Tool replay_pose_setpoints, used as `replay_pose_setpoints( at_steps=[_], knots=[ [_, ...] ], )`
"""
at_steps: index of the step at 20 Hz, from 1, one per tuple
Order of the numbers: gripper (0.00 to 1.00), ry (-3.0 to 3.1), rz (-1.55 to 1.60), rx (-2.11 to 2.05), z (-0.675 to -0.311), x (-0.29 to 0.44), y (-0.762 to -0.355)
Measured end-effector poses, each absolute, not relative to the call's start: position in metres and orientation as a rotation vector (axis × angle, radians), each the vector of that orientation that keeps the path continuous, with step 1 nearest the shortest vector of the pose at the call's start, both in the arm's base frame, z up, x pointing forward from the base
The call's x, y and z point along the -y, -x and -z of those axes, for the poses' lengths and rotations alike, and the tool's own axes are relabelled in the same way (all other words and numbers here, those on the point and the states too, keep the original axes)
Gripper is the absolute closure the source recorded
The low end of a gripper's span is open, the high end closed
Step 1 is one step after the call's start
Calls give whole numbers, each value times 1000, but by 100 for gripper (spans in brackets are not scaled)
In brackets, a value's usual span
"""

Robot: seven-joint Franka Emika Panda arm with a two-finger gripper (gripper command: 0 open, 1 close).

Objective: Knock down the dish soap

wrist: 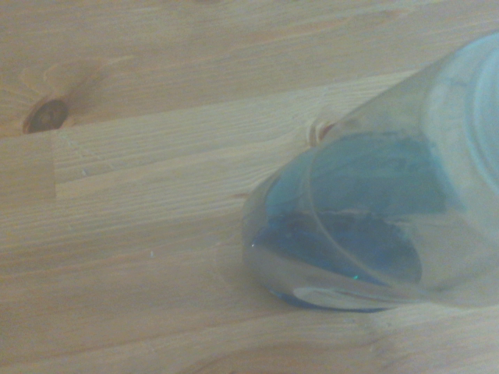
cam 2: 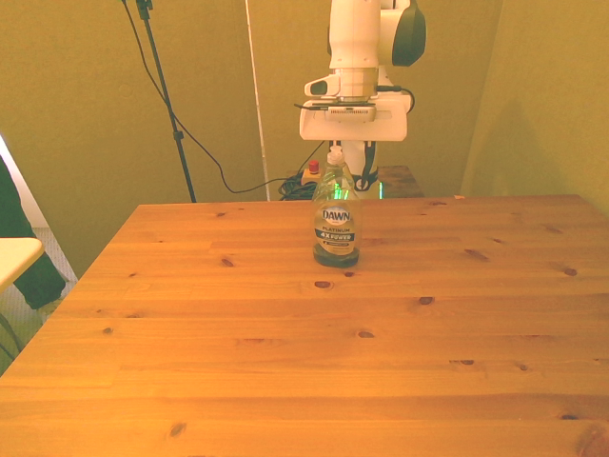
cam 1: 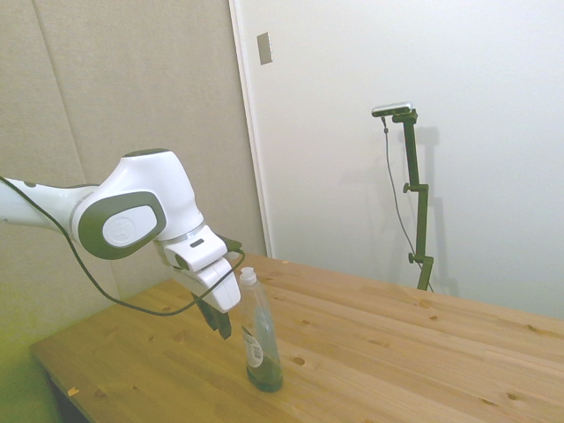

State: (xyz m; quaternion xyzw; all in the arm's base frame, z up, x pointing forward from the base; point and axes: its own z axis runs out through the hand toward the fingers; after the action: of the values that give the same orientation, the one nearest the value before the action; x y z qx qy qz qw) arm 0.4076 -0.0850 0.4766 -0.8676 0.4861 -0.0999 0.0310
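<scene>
From the wrist view we look down on the dish soap from close by: clear wall, dark liquid pooled at the base, base flat on the wooden table. A dark knot in the wood sits well apart from the bottle. View is soft, no cap visible there.

In the front view we see the dish soap standing upright on the table, in the far half, roughly mid-width. Label faces the camera, a little dark liquid at the bottom. Not knocked down yet.

Directly behind the bottle hangs the gripper, fingers pointing down, around neck height.

Side view confirms: the dish soap upright with white cap on top, the gripper just beside its upper half on the arm's side. We can't tell if it touches the bottle. The fingers are about half open, though they overlap in one view and sit partly behind the bottle in the other.
</scene>
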Motion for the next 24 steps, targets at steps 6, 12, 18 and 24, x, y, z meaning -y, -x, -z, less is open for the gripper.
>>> replay_pose_setpoints(
  at_steps=[6,12,18,24],
  knots=[
    [100,2659,319,-1541,-484,93,-435],
    [100,2603,367,-1637,-499,123,-476],
    [100,2527,428,-1722,-502,160,-528],
    [100,2467,496,-1764,-501,171,-576]
  ],
)
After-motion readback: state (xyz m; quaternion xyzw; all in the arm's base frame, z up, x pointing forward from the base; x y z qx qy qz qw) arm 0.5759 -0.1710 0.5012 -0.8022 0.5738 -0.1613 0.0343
